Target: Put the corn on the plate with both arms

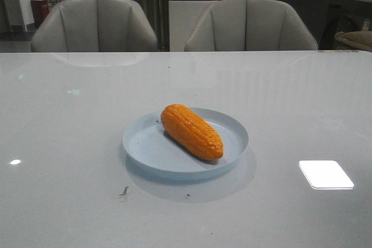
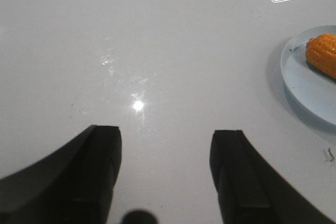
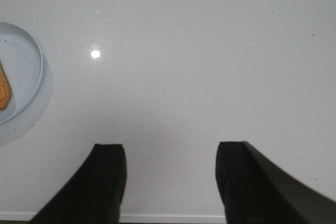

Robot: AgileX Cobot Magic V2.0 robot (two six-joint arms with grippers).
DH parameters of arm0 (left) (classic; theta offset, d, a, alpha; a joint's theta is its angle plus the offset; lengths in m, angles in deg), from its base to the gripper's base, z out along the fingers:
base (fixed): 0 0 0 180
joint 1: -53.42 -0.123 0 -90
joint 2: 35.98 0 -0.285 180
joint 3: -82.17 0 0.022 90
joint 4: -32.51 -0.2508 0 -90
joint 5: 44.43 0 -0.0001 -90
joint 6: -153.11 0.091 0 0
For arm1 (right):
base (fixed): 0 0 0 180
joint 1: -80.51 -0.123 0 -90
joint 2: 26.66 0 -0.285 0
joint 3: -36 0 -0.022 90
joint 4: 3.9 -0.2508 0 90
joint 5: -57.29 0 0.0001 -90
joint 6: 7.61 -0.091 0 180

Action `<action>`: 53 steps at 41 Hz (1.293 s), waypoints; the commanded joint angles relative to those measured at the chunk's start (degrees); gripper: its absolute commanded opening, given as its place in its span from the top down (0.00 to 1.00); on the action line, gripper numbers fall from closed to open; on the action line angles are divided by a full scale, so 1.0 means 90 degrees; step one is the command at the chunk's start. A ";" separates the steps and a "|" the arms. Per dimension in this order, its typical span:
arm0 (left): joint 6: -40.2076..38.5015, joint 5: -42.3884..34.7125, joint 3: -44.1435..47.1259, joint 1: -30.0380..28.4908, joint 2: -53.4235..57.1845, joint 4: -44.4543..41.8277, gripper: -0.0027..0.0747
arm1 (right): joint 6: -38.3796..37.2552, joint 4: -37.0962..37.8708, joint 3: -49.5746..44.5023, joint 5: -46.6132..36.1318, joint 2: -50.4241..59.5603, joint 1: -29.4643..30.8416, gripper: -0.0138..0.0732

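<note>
The corn (image 1: 192,131) lies inside the plate (image 1: 232,154) near the middle of the white table (image 1: 70,143), set diagonally with one end toward the far left and the other toward the near right. Neither arm appears in the front view. The left gripper (image 2: 165,169) hangs over bare tabletop with its dark fingers (image 2: 100,156) spread wide and nothing between them; the plate and corn sit well apart from it, cut off at the frame edge. The right gripper (image 3: 170,174) is likewise spread wide and empty over bare table, well apart from the plate, where only a sliver of corn shows. Two pale chairs (image 1: 96,24) stand beyond the far edge.
</note>
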 commanded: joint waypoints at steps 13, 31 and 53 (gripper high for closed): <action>0.0009 -0.0414 -0.0176 -0.0031 0.0007 0.0095 0.69 | 0.0046 0.0014 0.0157 -0.0412 0.0035 0.0037 0.29; 0.0009 -0.0414 -0.0176 -0.0031 0.0007 0.0095 0.85 | 0.0046 0.0014 0.0157 -0.0412 0.0035 0.0037 0.29; 0.0009 -0.3175 0.1489 -0.0031 0.2057 -0.0145 0.85 | 0.0046 0.0014 0.0157 -0.0400 0.0035 0.0037 0.29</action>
